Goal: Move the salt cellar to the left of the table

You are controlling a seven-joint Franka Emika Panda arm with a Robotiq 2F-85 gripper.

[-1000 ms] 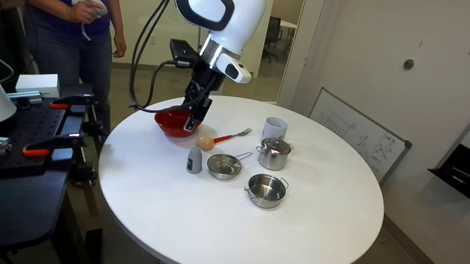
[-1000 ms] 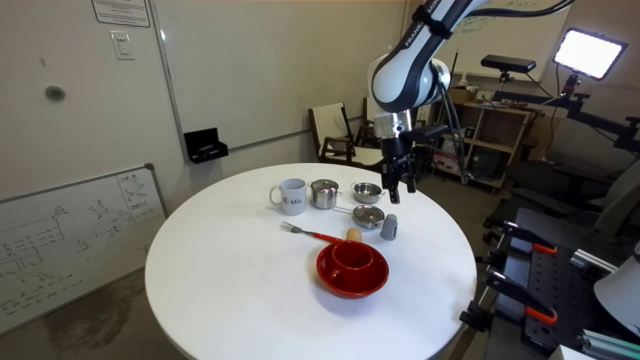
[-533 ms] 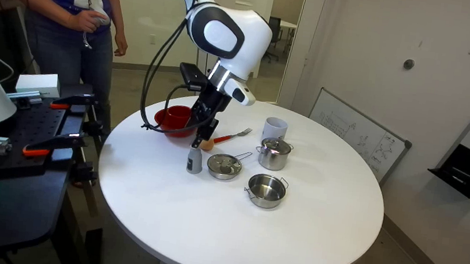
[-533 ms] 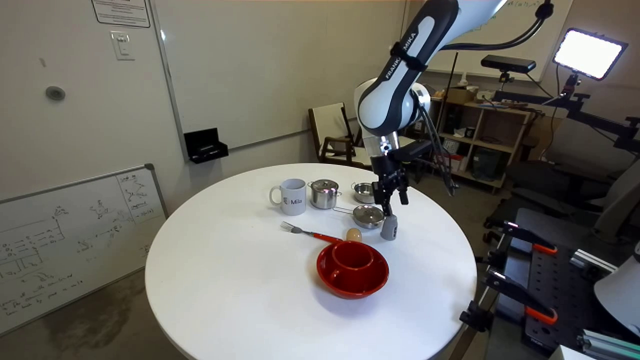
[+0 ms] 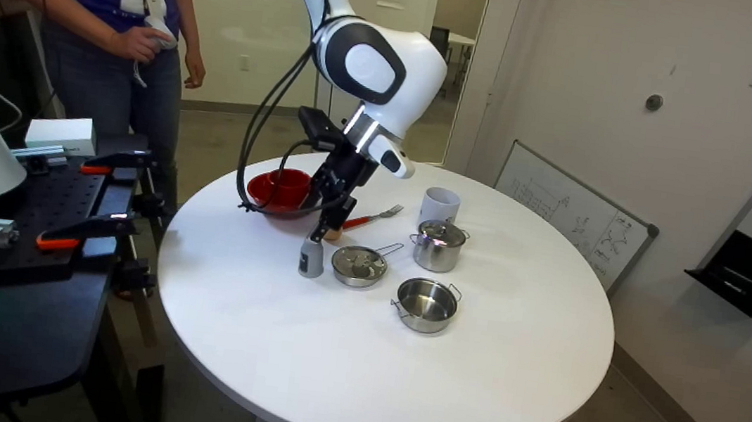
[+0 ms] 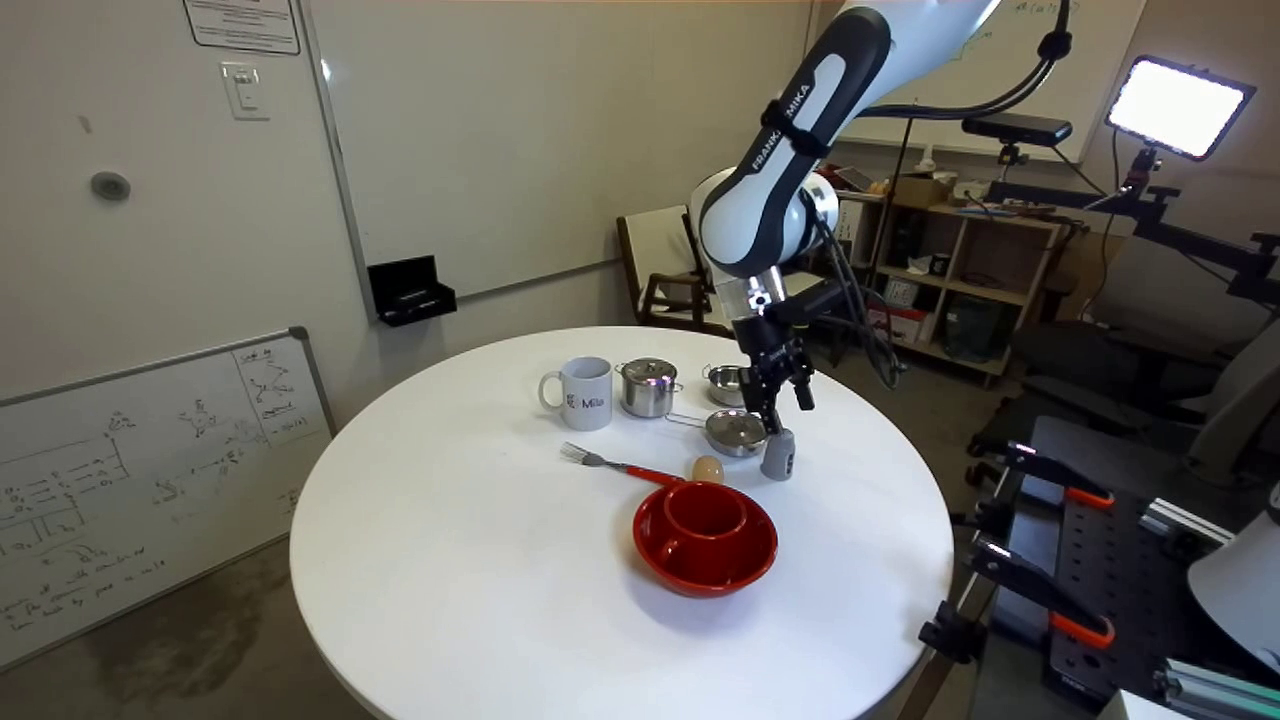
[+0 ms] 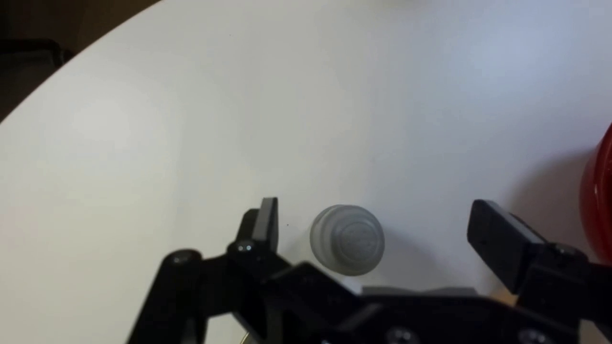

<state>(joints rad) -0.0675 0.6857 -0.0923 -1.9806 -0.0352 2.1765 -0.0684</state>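
The salt cellar, a small grey shaker, stands upright on the white round table (image 5: 357,372) in both exterior views (image 5: 310,264) (image 6: 778,460). In the wrist view I look down on its round top (image 7: 356,241). My gripper (image 7: 375,220) is open there, with one finger (image 7: 266,222) left of the cellar and the other finger (image 7: 499,243) farther off to its right. The cellar sits between the fingers, nearer the left one, with gaps on both sides. In the exterior views the gripper (image 6: 788,415) is low, at the cellar's top.
Beside the cellar are a small steel pan (image 5: 359,269) and an egg-like thing (image 6: 708,470). A red bowl (image 6: 655,545) holds a red cup (image 6: 705,512). A red-handled fork (image 6: 655,474), a lidded pot (image 5: 439,250), an open pot (image 5: 427,309) and a white mug (image 6: 586,400) stand around.
My gripper has come down toward the table and over to the salt cellar, most of it in the first half second. The cellar and the other things have not moved.
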